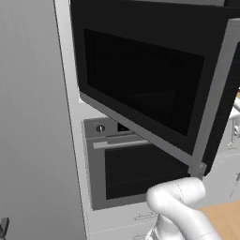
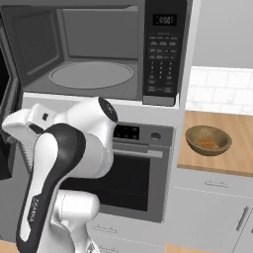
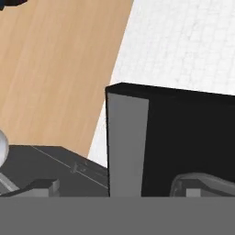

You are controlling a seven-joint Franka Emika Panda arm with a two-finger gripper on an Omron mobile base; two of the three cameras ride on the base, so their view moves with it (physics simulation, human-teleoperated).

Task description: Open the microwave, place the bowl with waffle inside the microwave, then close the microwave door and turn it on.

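A: Which step is in hand now?

B: The first one, I think, and it is almost finished. The microwave door [image 1: 145, 89] is swung wide open — in the left base view it stands out toward the camera, with its grey handle [image 1: 213, 98] at about 3 o'clock of the picture. In the right base view the cavity of the microwave [image 2: 94, 54] is open, and the round turntable [image 2: 91, 75] lies bare inside.

A: And the gripper?

B: The hand view shows the edge of the door [image 3: 128, 147] very close in front of the hand. The finger tips sit low at the bottom edge (partly cut by the frame), so I cannot tell if they are open or closed, or if they touch the door at all.

A: Where is the bowl with waffle [image 2: 208, 140]?

B: On the wooden counter [image 2: 242, 148], at about 3 o'clock in the right base view, well apart from the arm [image 2: 64, 163] and right of the grey oven [image 2: 128, 173]. Nothing holds it.

A: So what does the next move ask for?

B: In my judgement the hand must come free of the door, cross to the right side and come down over the bowl — gripping it by the rim, and keeping it level so the waffle stays inside.
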